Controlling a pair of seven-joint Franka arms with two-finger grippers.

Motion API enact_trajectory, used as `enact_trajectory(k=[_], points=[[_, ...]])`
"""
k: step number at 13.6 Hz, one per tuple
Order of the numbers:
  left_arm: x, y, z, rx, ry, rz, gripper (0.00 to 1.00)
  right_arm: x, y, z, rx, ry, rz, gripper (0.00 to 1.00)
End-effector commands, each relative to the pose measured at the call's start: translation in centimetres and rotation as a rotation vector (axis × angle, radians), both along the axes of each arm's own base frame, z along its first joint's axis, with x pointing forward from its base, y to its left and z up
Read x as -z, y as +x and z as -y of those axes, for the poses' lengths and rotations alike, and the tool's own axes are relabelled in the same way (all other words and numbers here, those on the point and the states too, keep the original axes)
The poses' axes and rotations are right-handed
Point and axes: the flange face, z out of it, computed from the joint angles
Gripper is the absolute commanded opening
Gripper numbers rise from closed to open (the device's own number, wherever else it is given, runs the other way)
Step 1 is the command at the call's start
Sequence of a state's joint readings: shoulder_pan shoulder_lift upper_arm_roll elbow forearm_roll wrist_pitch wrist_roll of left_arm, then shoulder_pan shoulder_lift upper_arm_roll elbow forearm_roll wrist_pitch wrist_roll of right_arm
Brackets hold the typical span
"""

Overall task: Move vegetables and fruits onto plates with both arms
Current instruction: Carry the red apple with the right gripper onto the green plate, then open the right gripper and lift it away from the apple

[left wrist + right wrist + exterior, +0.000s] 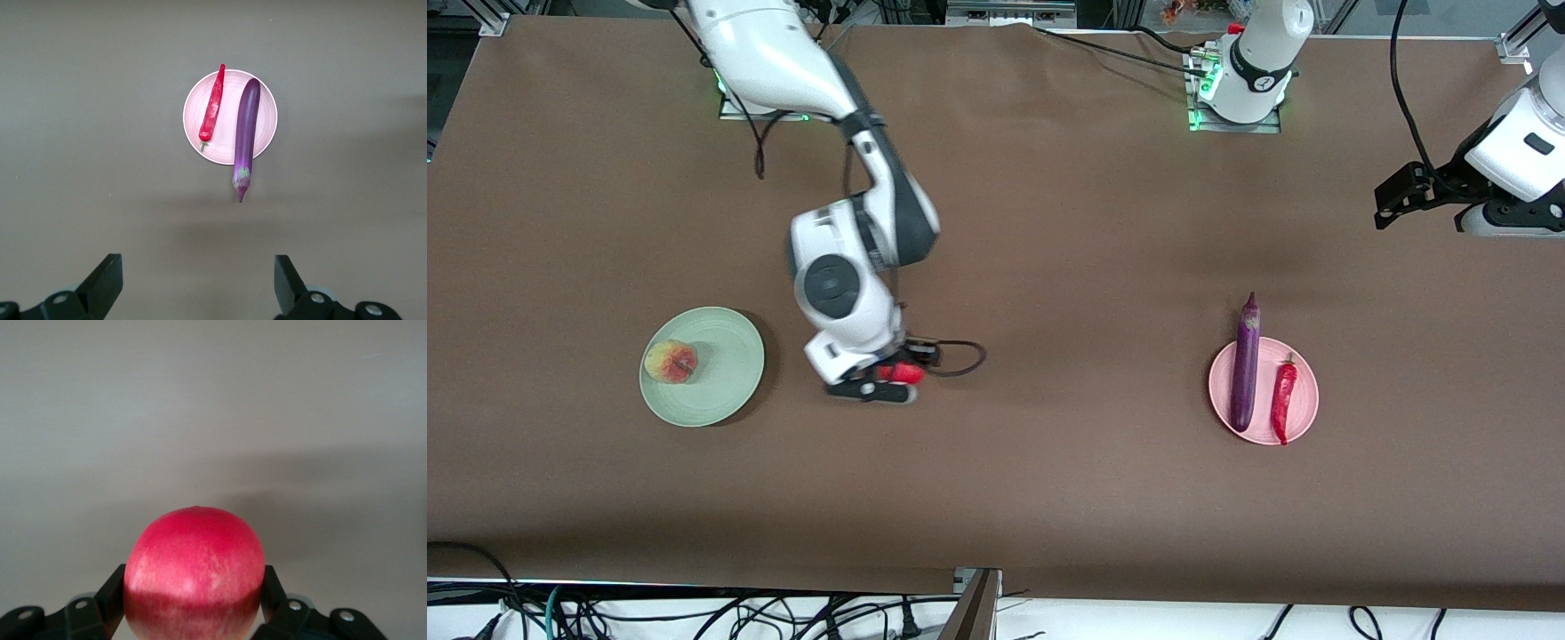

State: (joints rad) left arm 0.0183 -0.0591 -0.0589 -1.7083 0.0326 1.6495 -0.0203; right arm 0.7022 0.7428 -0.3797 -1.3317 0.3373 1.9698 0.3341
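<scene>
Right gripper (882,384) clamped low over the table; left gripper (197,283) waits, spread wide.

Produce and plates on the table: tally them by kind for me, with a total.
Fruits: 2, the peach and the pomegranate
Vegetables: 2, the eggplant and the chili
Plates: 2, the green plate and the pink plate
Total: 6

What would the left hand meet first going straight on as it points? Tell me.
Probably bare table: the left hand, open, points down short of the pink plate holding eggplant and chili.
</scene>
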Motion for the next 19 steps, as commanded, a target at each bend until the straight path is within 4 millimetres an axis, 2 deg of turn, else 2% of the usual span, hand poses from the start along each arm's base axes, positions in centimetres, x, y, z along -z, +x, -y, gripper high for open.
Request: enact_trajectory(k=[1, 2, 4, 6, 11, 13, 14, 15, 16, 19], points=[[-0.2, -0.3, 0.2, 0.001, -0.023, -0.006, 1.0, -1.4, 1.6, 11.5, -0.075, -0.025, -0.142, 0.26], [-0.2, -0.3, 0.2, -0.005, -0.023, -0.006, 1.0, -1.3, 2.1, 15.2, -0.101, -0.033, -0.165, 0.26], [-0.2, -0.3, 0.2, 0.002, -0.023, -0.006, 1.0, 0.1, 2.5, 21.2, -0.074, -0.031, -0.194, 0.26], [-0.2, -0.3, 0.2, 0.001, -0.023, -0.011, 1.0, 2.1, 2.6, 25.4, -0.02, -0.033, -0.223, 0.26], [-0.4, -0.1, 0.2, -0.001, -0.025, -0.007, 1.0, 8.0, 1.5, 27.5, 0.016, -0.055, -0.262, 0.26], [-0.4, -0.1, 0.1, -0.001, -0.023, -0.007, 1.0, 8.9, 1.5, 27.8, 0.021, -0.06, -0.264, 0.29], [-0.4, -0.1, 0.2, -0.002, -0.023, -0.007, 1.0, 8.8, 1.5, 27.9, 0.023, -0.059, -0.264, 0.48], [-0.4, -0.1, 0.3, -0.001, -0.023, -0.007, 1.0, 8.5, 1.6, 27.7, 0.019, -0.058, -0.261, 0.99], [-0.4, -0.1, 0.3, 0.001, -0.023, -0.007, 1.0, 7.1, 1.9, 27.8, 0.008, -0.058, -0.248, 1.0], [-0.4, -0.1, 0.3, -0.001, -0.023, -0.007, 1.0, -1.1, 2.1, 29.7, 0.001, -0.028, -0.236, 1.0]])
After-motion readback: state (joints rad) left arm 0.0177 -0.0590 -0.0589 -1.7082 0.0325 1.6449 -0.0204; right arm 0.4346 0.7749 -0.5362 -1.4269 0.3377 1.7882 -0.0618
